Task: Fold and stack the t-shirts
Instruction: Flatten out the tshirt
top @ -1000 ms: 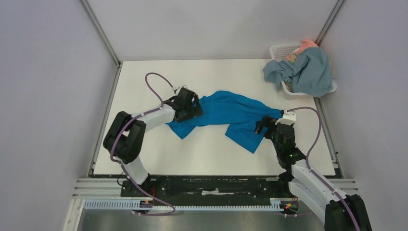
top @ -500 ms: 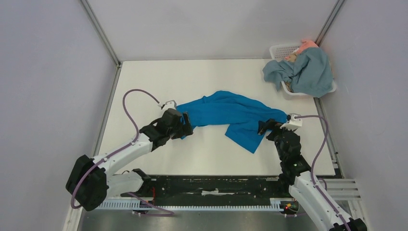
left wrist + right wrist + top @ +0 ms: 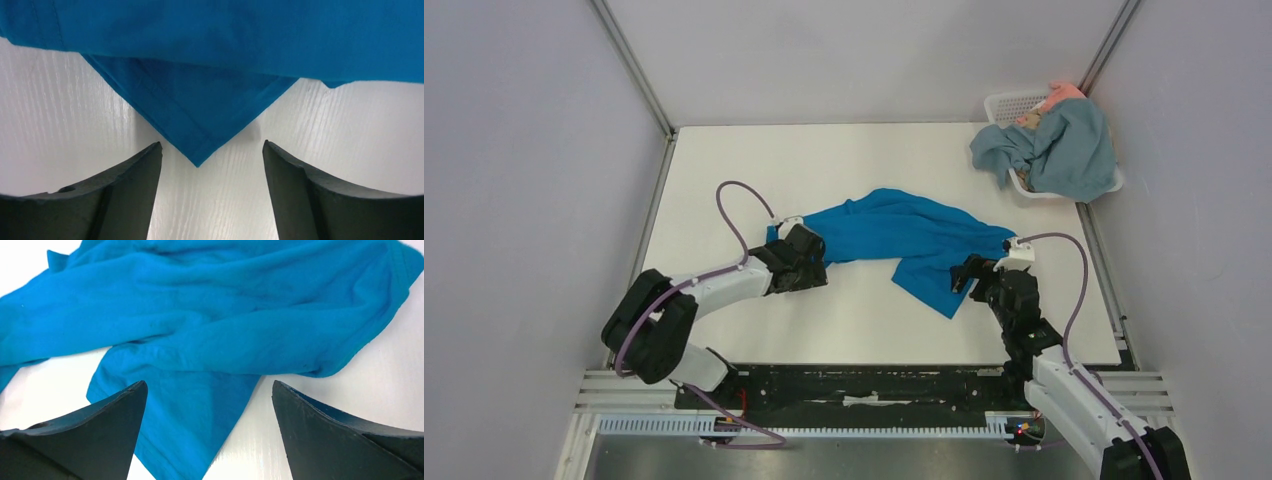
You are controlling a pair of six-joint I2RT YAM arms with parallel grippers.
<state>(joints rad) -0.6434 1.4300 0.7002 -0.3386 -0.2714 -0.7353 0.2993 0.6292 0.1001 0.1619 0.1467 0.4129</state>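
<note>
A bright cobalt-blue t-shirt (image 3: 904,237) lies crumpled across the middle of the white table. My left gripper (image 3: 808,272) is open at the shirt's left end; in the left wrist view a hemmed corner of the shirt (image 3: 197,131) points down between my fingers without touching them. My right gripper (image 3: 963,274) is open at the shirt's right end, its fingers low over a flap of the blue shirt (image 3: 200,415). A grey-blue t-shirt (image 3: 1064,148) hangs over the basket at the back right, with salmon-pink cloth (image 3: 1062,95) behind it.
A white lattice basket (image 3: 1012,104) stands in the far right corner against the wall. Grey walls close the table on three sides. Purple cables loop from both wrists.
My left arm has swung: its gripper went from the shirt's upper left edge down and left, then back right to the shirt's lower left corner. The right gripper shifted slightly toward the front.
</note>
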